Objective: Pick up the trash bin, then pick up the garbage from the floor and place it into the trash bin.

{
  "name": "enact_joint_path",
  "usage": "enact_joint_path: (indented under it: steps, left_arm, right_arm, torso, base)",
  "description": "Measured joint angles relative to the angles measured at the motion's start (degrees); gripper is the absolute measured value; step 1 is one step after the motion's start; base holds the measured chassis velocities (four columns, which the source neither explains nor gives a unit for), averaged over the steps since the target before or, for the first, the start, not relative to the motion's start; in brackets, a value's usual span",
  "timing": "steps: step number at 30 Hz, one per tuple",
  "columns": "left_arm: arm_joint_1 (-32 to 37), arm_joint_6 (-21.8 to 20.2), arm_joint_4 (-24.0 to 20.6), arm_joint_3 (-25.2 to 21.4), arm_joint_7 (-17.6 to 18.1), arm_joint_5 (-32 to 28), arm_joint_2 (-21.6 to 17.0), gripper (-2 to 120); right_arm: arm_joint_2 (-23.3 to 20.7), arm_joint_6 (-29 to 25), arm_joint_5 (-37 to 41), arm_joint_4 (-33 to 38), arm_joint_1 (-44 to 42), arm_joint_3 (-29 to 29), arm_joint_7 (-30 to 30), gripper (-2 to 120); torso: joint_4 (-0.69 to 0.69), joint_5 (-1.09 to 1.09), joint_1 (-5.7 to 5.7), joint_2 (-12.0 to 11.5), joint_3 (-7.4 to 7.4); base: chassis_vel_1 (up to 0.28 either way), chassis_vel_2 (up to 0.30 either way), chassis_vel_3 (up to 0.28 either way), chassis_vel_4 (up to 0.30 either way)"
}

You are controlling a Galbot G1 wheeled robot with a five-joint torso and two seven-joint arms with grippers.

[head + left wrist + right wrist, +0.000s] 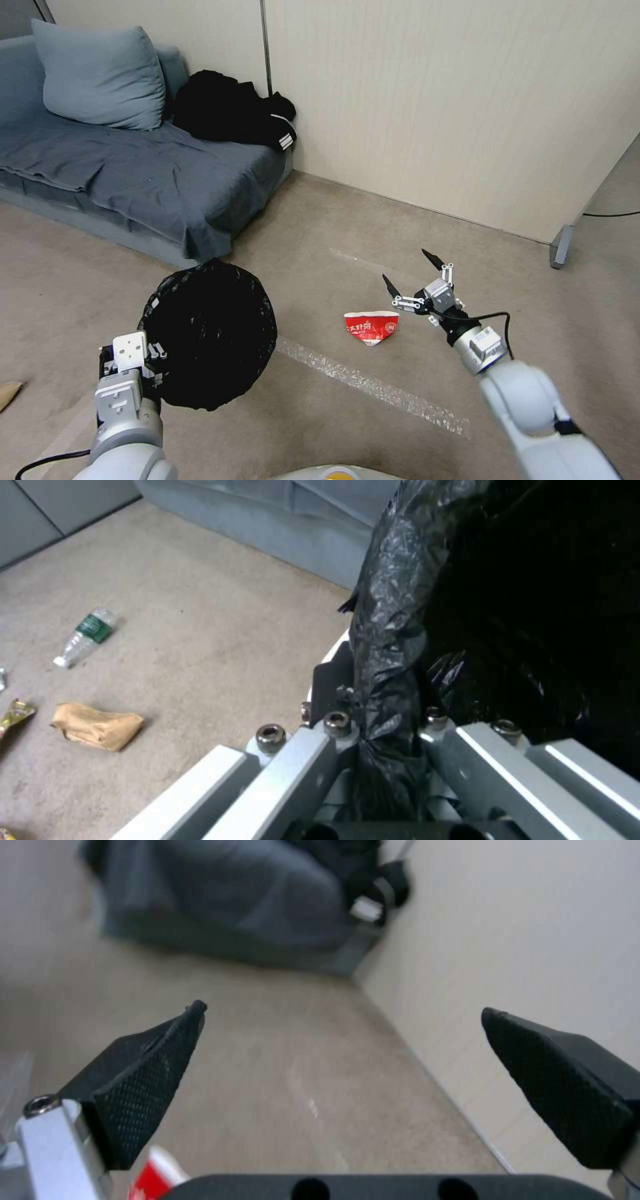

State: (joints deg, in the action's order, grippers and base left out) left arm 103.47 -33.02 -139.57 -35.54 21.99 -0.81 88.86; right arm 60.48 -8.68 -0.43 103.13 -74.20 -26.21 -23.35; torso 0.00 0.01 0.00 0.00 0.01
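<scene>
Trash bin [208, 333] black-bagged in left claw [130, 360], crushed red-white cup [371, 327] on floor

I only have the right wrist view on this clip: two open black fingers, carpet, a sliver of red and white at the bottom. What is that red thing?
Observer: A crushed red-white paper cup lying on the carpet, just beside the right hand, which hangs open above the floor.
Operator: Is the bin anywhere near?
Observer: Yes. The left hand is shut on the rim of the trash bin, pinching its black bag between the fingers; the bin's mouth faces the head camera.
Operator: Any other litter left?
Observer: The left wrist view shows a plastic bottle and a crumpled brown paper bag on the carpet.
</scene>
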Motion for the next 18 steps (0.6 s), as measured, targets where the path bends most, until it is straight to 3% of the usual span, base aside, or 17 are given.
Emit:
enact_joint_path:
  steps: [7,18]
  left_arm:
    - [-0.11,0.33,0.64,0.92,0.0,1.01,0.42,0]
    - [0.6,0.78,0.62,1.47,0.12,1.7,0.69,0]
  right_arm:
    - [-4.7,-4.5,-2.9,-8.58,6.62,2.38,-13.65,100]
    - [-4.15,-8.43,-4.77,-19.0,12.52,6.42,-23.5,100]
  torso:
    - [0.01,0.0,0.0,0.0,0.0]
    - [0.0,-0.01,0.0,0.0,0.0]
  base:
    - [0.0,0.0,0.0,0.0]
    - [0.0,0.0,0.0,0.0]
